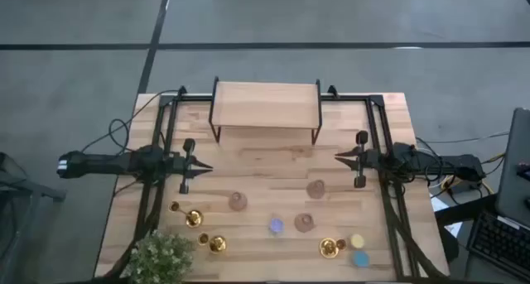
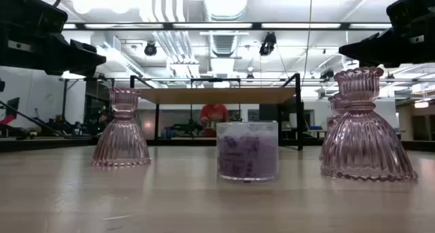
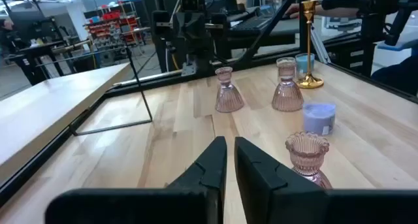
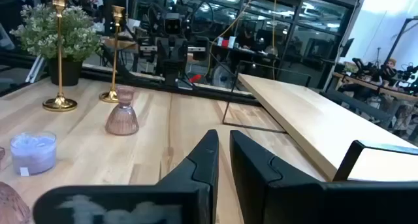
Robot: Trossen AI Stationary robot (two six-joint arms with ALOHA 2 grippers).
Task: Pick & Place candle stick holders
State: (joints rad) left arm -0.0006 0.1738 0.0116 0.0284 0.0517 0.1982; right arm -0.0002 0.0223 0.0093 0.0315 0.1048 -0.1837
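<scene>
— High view first; spotted left gripper (image 1: 204, 167)?
— Spotted; hanging over left half of table (image 1: 248, 164), pointing inward; clenched, grasping nothing.
— And right gripper (image 1: 338, 157)?
— Mirrored over right half, pointing inward too; likewise pinched together on nothing; borne out by both wrist views, only a thin slit between fingers (image 3: 209, 162).
— Candlesticks?
— Three, all upright, all toward near edge; none touching either gripper.
— Relative to left gripper?
— First candlestick (image 1: 193, 219) nearer the edge than left gripper and well apart from it; second candlestick (image 1: 217, 245) just beside first, closer to the edge again, right next to plant (image 1: 161, 257).
— Relative to right gripper?
— Third candlestick (image 1: 329, 247) on right side, well apart from right gripper, again toward near edge; just beside yellow candle (image 1: 357, 241), with blue candle (image 1: 360, 258) near.
— Anything between grippers and candlesticks?
— Pink glass holders: left holder (image 1: 238, 201), right holder (image 1: 315, 188), middle holder (image 1: 304, 223); purple candle (image 1: 276, 226) just beside middle holder; all standing apart from one another.
— Wrist views on candlesticks?
— From left wrist, third one far across table, beyond pink holders; from right wrist, first and second far across, tall before plant.
— Back of table?
— Shelf (image 1: 267, 106) on dark legs, behind both grippers; well apart from every candlestick.
</scene>
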